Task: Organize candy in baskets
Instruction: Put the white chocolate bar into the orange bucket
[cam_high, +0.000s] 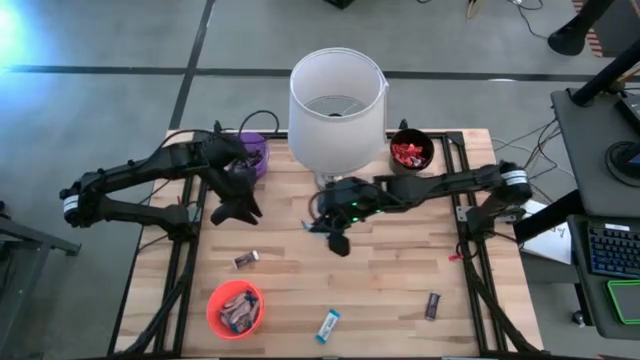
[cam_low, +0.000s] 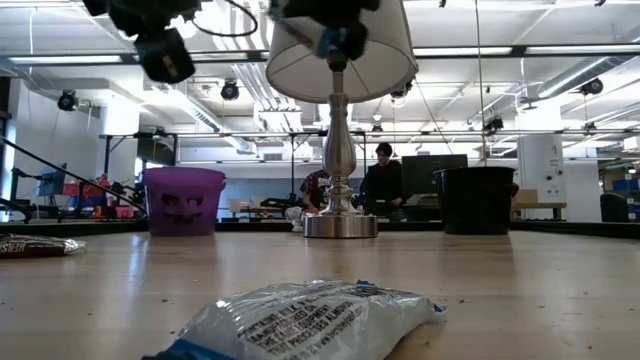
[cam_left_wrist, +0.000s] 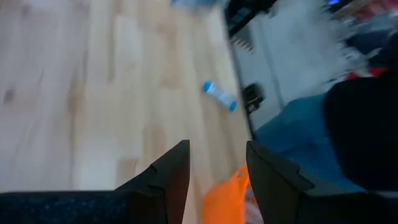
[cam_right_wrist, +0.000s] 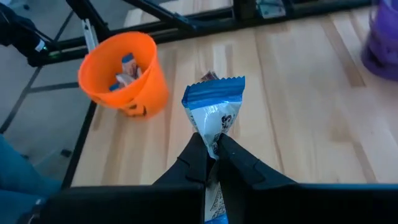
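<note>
Blue-and-white candy (cam_right_wrist: 214, 115) hangs pinched in my right end effector (cam_right_wrist: 211, 152), clenched on its wrapper above the wooden tabletop (cam_high: 390, 270) beside the lamp (cam_high: 337, 100). Ahead of it sits the orange basket (cam_right_wrist: 121, 74). My left end effector (cam_left_wrist: 214, 168) hovers released, gripping nothing, near the purple basket (cam_high: 255, 155).

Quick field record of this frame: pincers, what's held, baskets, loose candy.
left pincer: open, empty, above table by purple basket
right pincer: shut on blue-and-white candy, mid-table by lamp
orange basket: holds candy, front left
black basket: red candy inside, back right
loose candy: dark bar, blue bar, dark bar
</note>
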